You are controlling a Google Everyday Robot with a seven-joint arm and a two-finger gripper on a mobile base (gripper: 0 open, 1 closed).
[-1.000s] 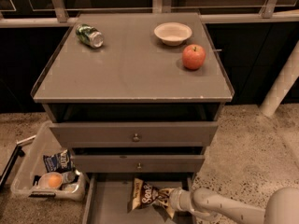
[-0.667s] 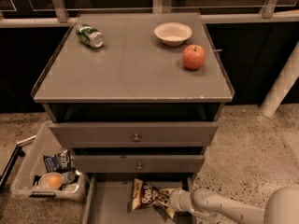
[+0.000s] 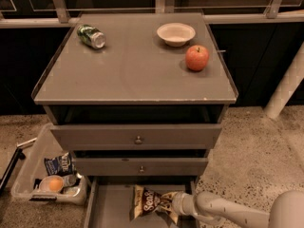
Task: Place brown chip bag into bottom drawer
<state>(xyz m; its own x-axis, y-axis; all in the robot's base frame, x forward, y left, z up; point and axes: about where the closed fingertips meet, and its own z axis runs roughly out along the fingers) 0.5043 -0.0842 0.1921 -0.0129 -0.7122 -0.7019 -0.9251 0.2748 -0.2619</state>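
The brown chip bag (image 3: 148, 201) with white lettering lies over the floor of the open bottom drawer (image 3: 110, 208), below the two knobbed grey drawers. My gripper (image 3: 175, 204) reaches in from the lower right on a pale arm and sits at the bag's right end, touching it. The bag hides the fingertips.
On the cabinet top (image 3: 133, 70) are a green can (image 3: 91, 36) lying on its side, a white bowl (image 3: 175, 33) and a red apple (image 3: 197, 58). A clear bin (image 3: 28, 184) with a blue snack bag (image 3: 59, 164) and an orange stands on the floor at left. A white post (image 3: 287, 87) rises at right.
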